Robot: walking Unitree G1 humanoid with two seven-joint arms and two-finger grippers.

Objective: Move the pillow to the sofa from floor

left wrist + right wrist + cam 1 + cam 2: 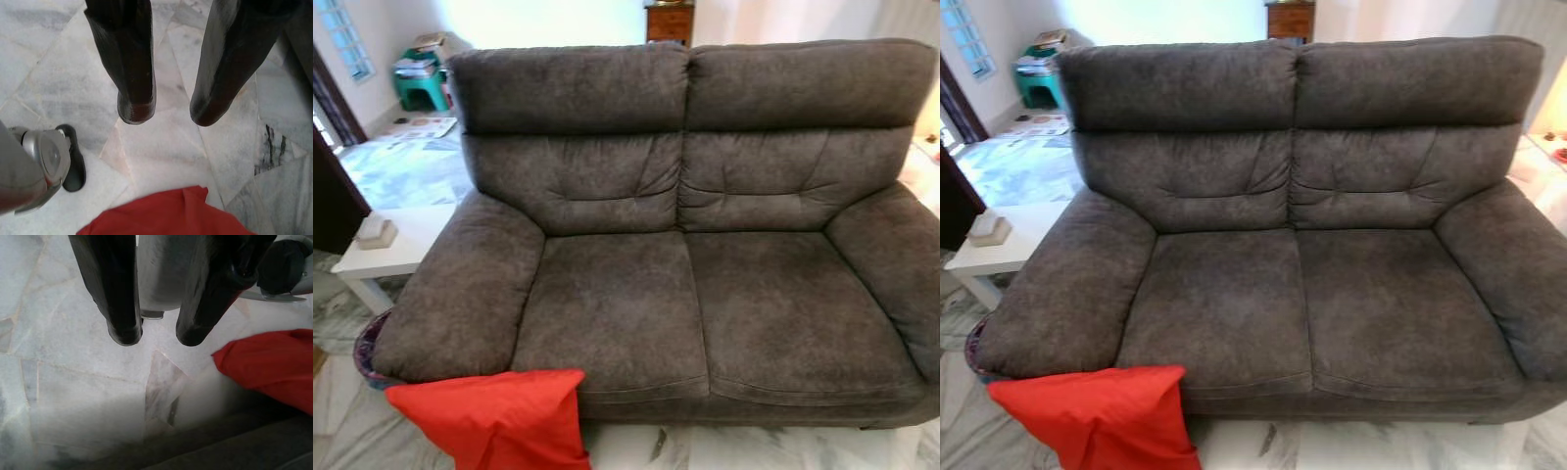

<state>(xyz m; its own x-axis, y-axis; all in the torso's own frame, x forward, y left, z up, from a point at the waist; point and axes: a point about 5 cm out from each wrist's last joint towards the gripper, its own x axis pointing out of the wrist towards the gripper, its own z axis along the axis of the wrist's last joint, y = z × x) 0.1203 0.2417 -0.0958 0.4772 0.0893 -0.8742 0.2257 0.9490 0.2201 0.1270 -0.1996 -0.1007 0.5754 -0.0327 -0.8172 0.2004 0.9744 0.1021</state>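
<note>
Red pillow is seen on the floor, leaning against the sofa front. Both grippers, left and right, are held open and empty beside it; reaching down is judged next.

Red pillow, dark grey sofa, white-grey marbled floor.

The head views are being lit brightly from behind the sofa, where the wall is being washed out to white. Soft blur is being seen across the upholstery. In the wrist views, the black fingers are being rendered out of focus, while the marble floor beyond their tips is being lit unevenly. A dark shadow is being cast well past the right fingertips.
</note>
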